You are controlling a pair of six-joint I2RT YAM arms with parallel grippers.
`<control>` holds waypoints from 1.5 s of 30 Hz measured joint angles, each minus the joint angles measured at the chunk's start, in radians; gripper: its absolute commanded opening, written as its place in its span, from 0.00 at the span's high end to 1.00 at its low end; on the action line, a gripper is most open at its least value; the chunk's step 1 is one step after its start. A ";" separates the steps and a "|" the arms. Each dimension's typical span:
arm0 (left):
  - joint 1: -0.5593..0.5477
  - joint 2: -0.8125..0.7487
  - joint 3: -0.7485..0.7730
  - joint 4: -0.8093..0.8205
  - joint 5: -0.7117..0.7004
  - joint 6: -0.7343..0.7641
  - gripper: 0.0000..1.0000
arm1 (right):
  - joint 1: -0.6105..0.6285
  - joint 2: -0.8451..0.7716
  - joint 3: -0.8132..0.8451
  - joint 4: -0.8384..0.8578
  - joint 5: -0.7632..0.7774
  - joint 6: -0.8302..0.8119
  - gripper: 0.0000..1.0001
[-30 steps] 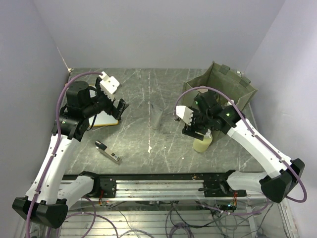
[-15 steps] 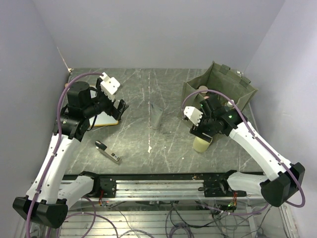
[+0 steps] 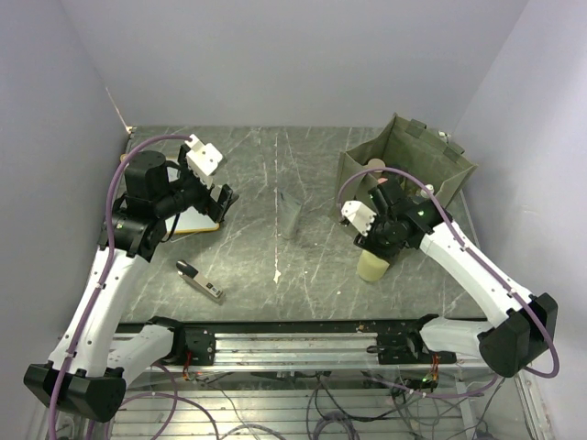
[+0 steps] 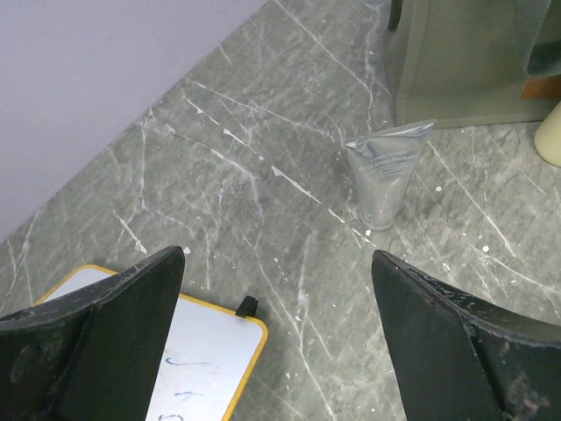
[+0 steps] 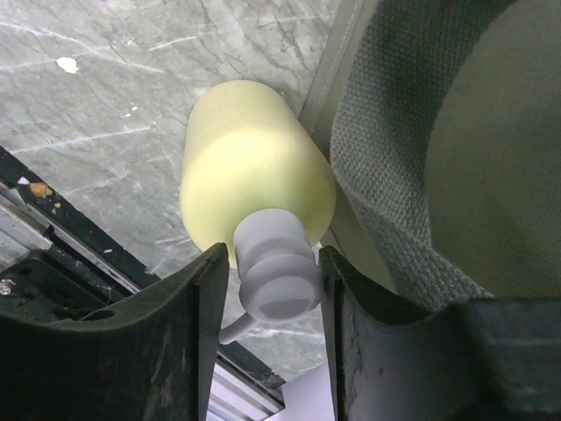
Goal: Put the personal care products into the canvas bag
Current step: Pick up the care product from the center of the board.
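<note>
The right gripper point(image 5: 272, 263) was clamped on the white pump cap of the pale yellow bottle point(image 5: 250, 158), which was just beside the near wall of the canvas bag point(image 3: 358, 174). The left gripper point(image 4: 276, 259) hung with jaws apart, well left of the bag and also left of the grey tube point(image 4: 386, 171).

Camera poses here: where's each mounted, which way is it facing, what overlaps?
Top external: above and behind the bases, looking down at the table; both arms, left claw and right claw show.
Left wrist: on the left arm, facing forward and down at the grey tube, white board and canvas bag; its open fingers frame the view.
Right wrist: on the right arm, facing down at the pale yellow bottle beside the bag; fingers either side of its top.
Shared: bag in all three; tube in top and left wrist.
</note>
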 measured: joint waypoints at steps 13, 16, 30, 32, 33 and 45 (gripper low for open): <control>0.002 -0.008 -0.004 -0.001 0.023 0.003 0.02 | -0.001 0.005 0.023 -0.003 -0.181 -0.111 0.75; 0.002 -0.010 -0.004 -0.001 0.027 0.004 0.02 | -0.001 0.025 0.036 -0.006 -0.219 -0.142 0.76; 0.002 -0.010 -0.004 -0.002 0.045 0.014 0.03 | -0.001 0.043 0.052 -0.003 -0.248 -0.181 1.00; 0.002 -0.009 -0.004 -0.002 0.045 0.014 0.03 | -0.001 0.044 0.057 -0.011 -0.269 -0.181 1.00; 0.002 -0.009 -0.004 -0.002 0.045 0.015 0.03 | -0.001 0.045 0.065 -0.017 -0.281 -0.181 1.00; 0.002 -0.010 -0.006 -0.002 0.049 0.030 0.04 | 0.000 0.062 0.251 -0.084 -0.395 -0.183 1.00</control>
